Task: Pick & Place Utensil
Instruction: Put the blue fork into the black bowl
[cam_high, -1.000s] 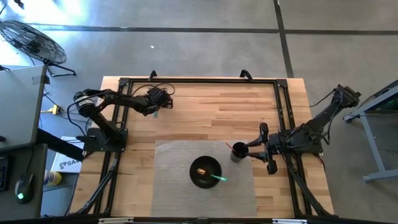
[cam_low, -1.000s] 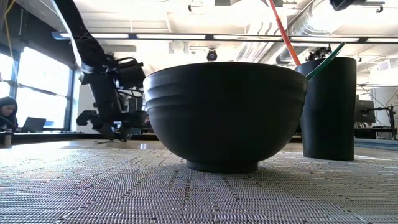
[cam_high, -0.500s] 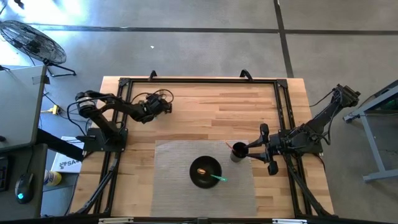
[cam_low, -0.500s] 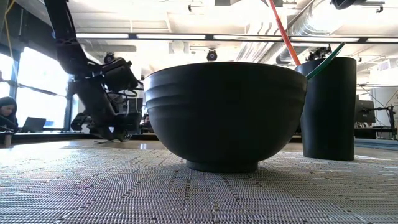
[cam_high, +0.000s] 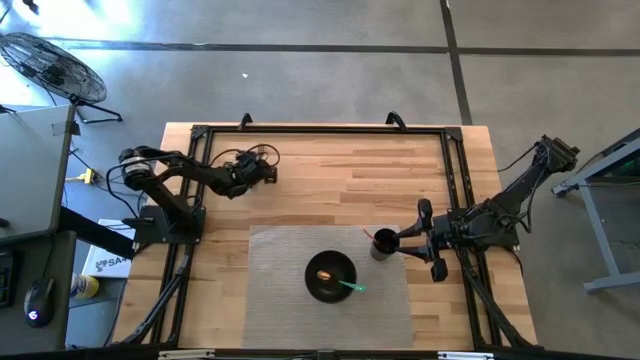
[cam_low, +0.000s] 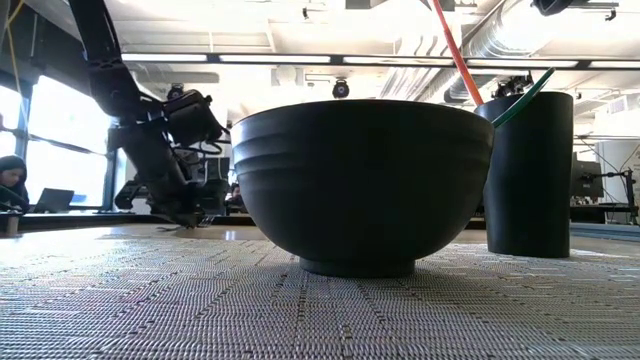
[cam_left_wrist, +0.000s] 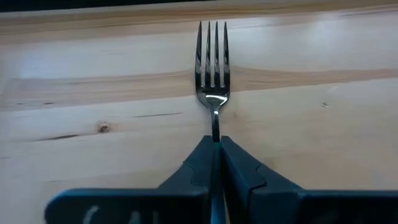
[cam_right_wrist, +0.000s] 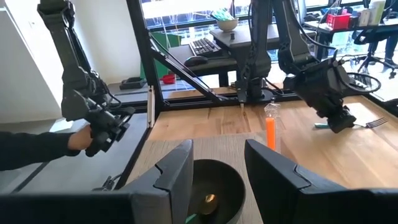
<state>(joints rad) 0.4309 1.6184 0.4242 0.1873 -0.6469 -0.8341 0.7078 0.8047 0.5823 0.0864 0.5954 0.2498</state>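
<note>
Left wrist view: I see the left gripper (cam_left_wrist: 216, 146) with its two dark fingers pressed together on the handle of a metal fork (cam_left_wrist: 213, 68). The fork lies flat on the bare wooden table (cam_left_wrist: 323, 149), tines pointing toward the top of the frame.

High view: I find the left gripper (cam_high: 262, 170) in the upper left part of the table (cam_high: 330, 170), low over the wood and well apart from the woven mat (cam_high: 290, 300) at the lower centre. On the mat sits a black bowl (cam_high: 329, 275) with a green utensil (cam_high: 351, 287) resting across its lower right rim. Just right of the bowl stands a dark cup (cam_high: 383, 243), and the right gripper (cam_high: 392, 241) hovers at its right side.

Right wrist view: I see the right gripper's fingers (cam_right_wrist: 177, 171) held partly spread, with nothing between them, above the bowl (cam_right_wrist: 214, 180); an orange utensil (cam_right_wrist: 270, 132) stands upright beyond it.

Low view: I see the bowl (cam_low: 362, 180) in the centre, the cup (cam_low: 528, 175) at right holding the orange handle, the green one sticking out of the bowl, and the left arm (cam_low: 150, 130) low at the far left.
</note>
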